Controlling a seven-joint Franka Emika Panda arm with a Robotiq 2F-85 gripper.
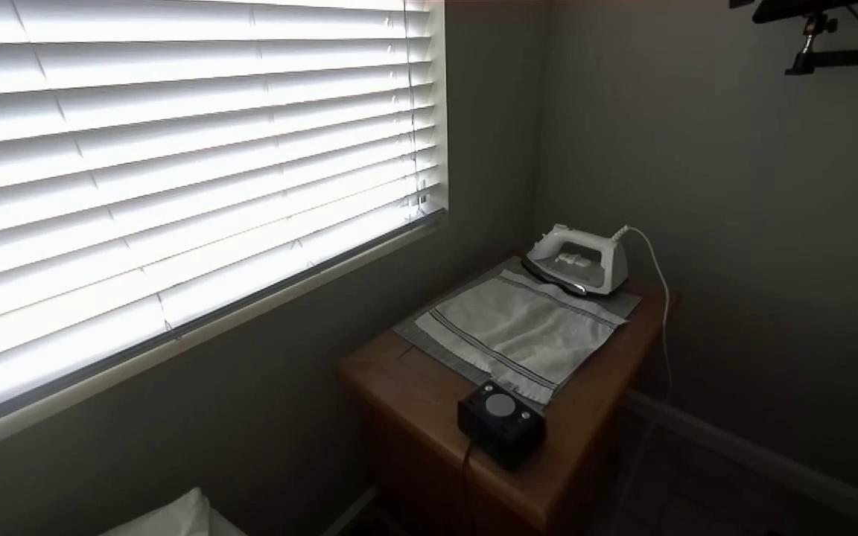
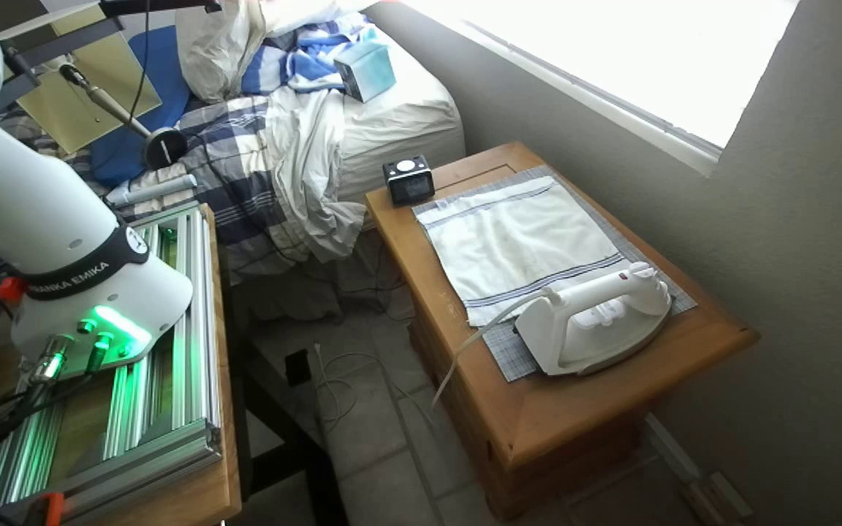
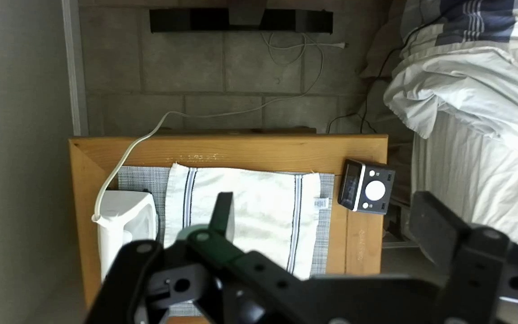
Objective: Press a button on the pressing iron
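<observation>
Beyond the 2 black fingers (image 3: 436, 225), wide apart and gripping nothing, lies a brown wooden worktop (image 3: 250, 150). Behind the wrist view's left-hand finger, a grey woven mat (image 3: 149, 177) carries a blue-striped white cloth towel (image 3: 263, 216). Left of the fingertips, the white clothes iron (image 3: 128, 204) rests sole-down, partly on the mat; its thin pale cord (image 3: 212, 116) drops to the tiled floor (image 3: 182, 63). Ahead of the finger gap, nearer the right-hand finger, sits a boxy black gadget (image 3: 385, 173) with round white dial (image 3: 375, 191). A red spot (image 2: 623, 277) marks the iron's arched handle (image 2: 590, 292) in an exterior view.
</observation>
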